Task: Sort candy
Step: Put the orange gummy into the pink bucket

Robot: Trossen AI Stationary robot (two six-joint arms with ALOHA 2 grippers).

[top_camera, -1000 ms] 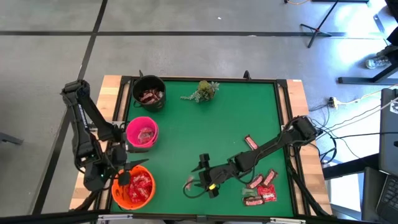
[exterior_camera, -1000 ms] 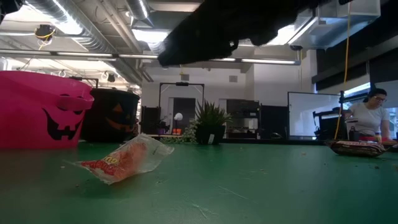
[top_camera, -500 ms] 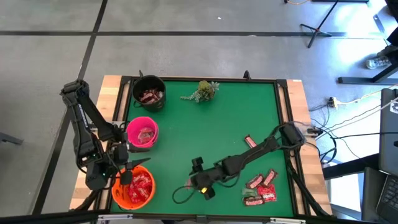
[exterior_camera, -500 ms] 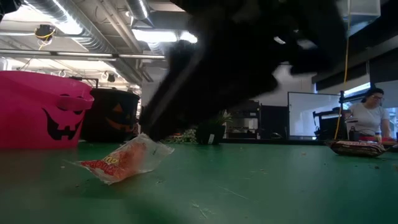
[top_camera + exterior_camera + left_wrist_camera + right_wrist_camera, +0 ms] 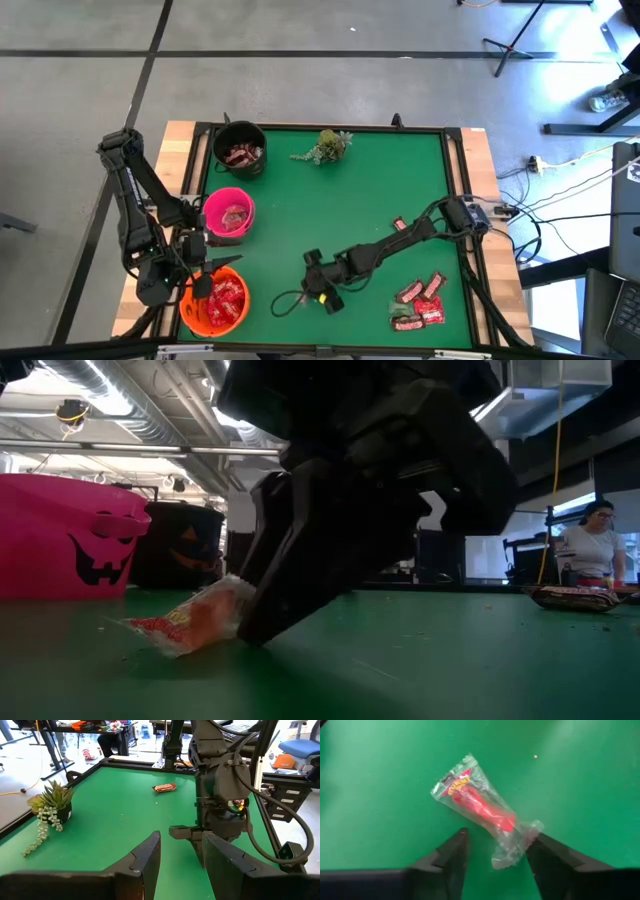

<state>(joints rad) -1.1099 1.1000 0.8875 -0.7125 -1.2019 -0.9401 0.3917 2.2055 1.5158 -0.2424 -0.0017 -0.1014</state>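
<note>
Progress: sorting looks partly done, going by what already lies in the three bowls.
Left hand (image 5: 193,278): waits at the near left, over the orange bowl's far rim; in its wrist view its fingers stand spread, holding nothing.
Orange bowl (image 5: 187,309): near left corner, well filled with red packets.
Pink bowl (image 5: 211,227): just beyond it, a few pale wrapped sweets inside.
Black bowl (image 5: 221,149): far left, brown bars inside.
Clear-wrapped red candy (image 5: 480,810): loose on the green surface (image 5: 290,210), near middle.
Right hand (image 5: 312,291): low over that candy, fingers spread to either side of the wrapper's end, not yet pinching it.
Brown bar (image 5: 400,226): alone, right of centre.
Candy cluster (image 5: 418,303): near right, red and brown pieces unsorted; this is most of what is left.
Sprig (image 5: 328,145): far middle, out of the way.
Room: middle of the surface is open between the candy and the bowls; the surface's raised dark edge and the bowl rims are the things to clear.
</note>
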